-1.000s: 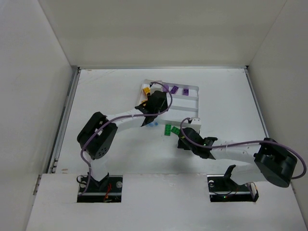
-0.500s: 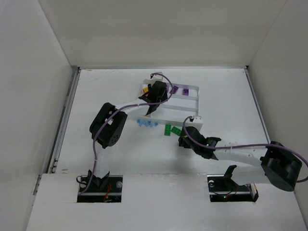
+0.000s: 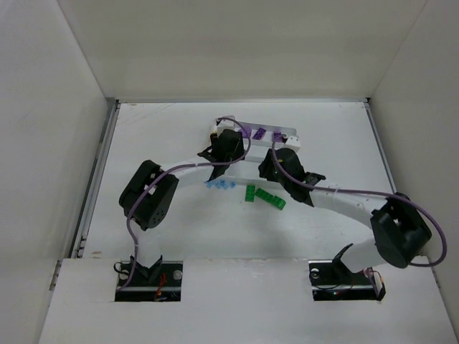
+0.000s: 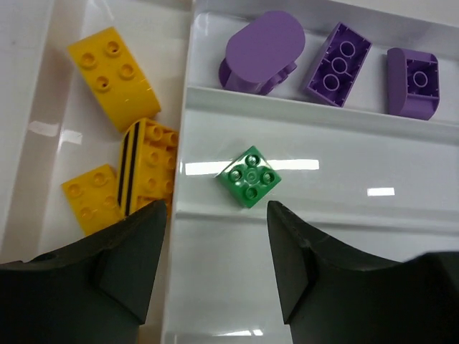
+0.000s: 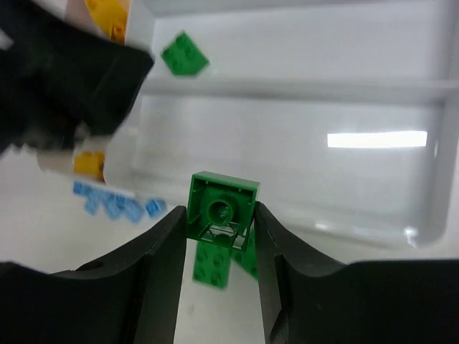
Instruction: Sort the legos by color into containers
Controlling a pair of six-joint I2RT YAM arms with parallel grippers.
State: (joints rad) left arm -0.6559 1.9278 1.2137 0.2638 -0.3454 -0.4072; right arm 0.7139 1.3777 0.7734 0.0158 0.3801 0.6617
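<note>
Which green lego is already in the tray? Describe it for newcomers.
Find the white tray, then the long strip beside the one holding purple pieces. A small square green lego lies there alone, studs up, near the end section of yellow legos. No other green piece lies in the tray.

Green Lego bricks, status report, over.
Left gripper open over white plastic tray. Right gripper shut on green square brick. In tray: small green brick. Left arm crowds tray.

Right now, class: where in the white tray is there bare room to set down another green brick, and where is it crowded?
Free: the middle strip right of its lone green brick, and the bare near strip below it in the left wrist view. Crowded: the end section with four yellow bricks, and the far strip with three purple bricks.
</note>
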